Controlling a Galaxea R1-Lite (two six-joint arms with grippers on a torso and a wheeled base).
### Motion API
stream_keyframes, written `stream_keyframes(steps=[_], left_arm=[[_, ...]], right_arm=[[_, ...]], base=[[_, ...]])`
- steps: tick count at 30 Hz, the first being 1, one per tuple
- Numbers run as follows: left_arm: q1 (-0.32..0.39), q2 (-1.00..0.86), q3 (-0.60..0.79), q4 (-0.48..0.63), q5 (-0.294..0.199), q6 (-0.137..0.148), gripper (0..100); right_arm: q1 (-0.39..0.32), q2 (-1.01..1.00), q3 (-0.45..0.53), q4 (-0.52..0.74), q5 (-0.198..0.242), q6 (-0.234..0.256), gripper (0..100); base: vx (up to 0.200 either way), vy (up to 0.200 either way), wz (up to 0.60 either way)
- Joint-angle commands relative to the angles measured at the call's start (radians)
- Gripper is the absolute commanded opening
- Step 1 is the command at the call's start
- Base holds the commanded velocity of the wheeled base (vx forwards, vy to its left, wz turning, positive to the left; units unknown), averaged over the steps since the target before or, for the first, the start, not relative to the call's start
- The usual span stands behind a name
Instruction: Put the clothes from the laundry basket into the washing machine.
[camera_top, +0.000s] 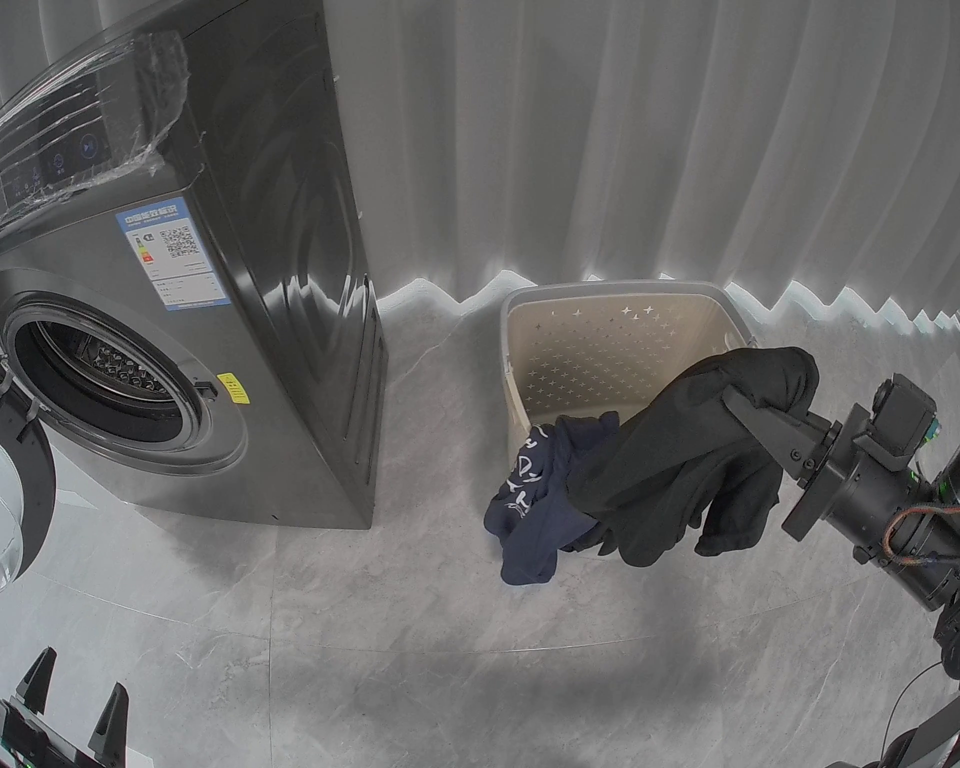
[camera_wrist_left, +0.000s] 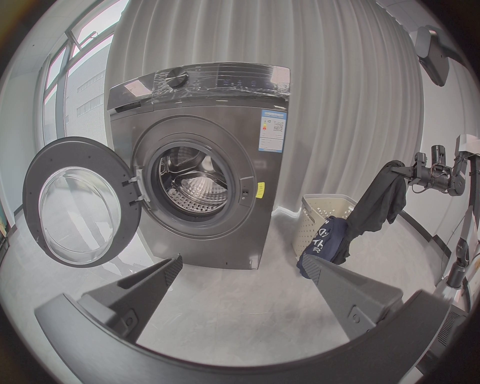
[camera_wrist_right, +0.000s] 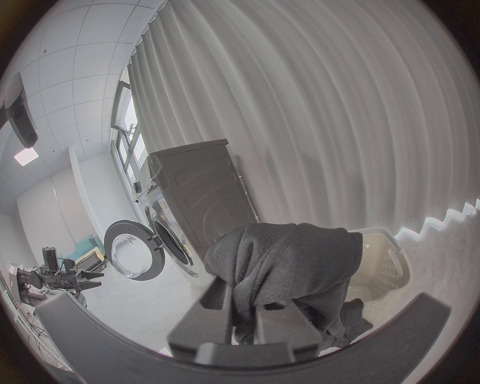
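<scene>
My right gripper (camera_top: 735, 400) is shut on a black garment (camera_top: 690, 450), held up above the beige laundry basket (camera_top: 620, 305); the cloth hangs down over the basket's front rim. In the right wrist view the black garment (camera_wrist_right: 290, 260) is pinched between the fingers (camera_wrist_right: 210, 310). A navy garment with white print (camera_top: 535, 490) drapes over the basket's front edge onto the floor. The grey washing machine (camera_top: 260, 250) stands to the left with its round door (camera_wrist_left: 82, 200) swung open and its drum (camera_wrist_left: 192, 182) showing. My left gripper (camera_wrist_left: 240, 270) is open and low, facing the machine.
A pleated white curtain (camera_top: 650, 130) hangs behind the basket and the machine. Bare grey tile floor (camera_top: 420, 640) lies between the machine, the basket and me. The open door juts out from the machine's front on its left side.
</scene>
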Motion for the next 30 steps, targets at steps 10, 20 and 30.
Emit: stream_keyframes(steps=[10, 20, 30], left_arm=[[0.000, -0.010, 0.016, 0.001, 0.000, 0.000, 100], [0.000, -0.010, 0.016, 0.001, 0.000, 0.000, 100], [0.000, -0.010, 0.016, 0.001, 0.000, 0.000, 100]], right_arm=[[0.006, 0.012, -0.001, -0.001, -0.002, 0.001, 0], [0.004, 0.012, -0.009, -0.001, -0.008, 0.001, 0], [0.001, 0.014, -0.009, 0.001, -0.011, 0.003, 0]], base=[[0.000, 0.200, 0.00], [0.000, 0.200, 0.00], [0.000, 0.160, 0.00]])
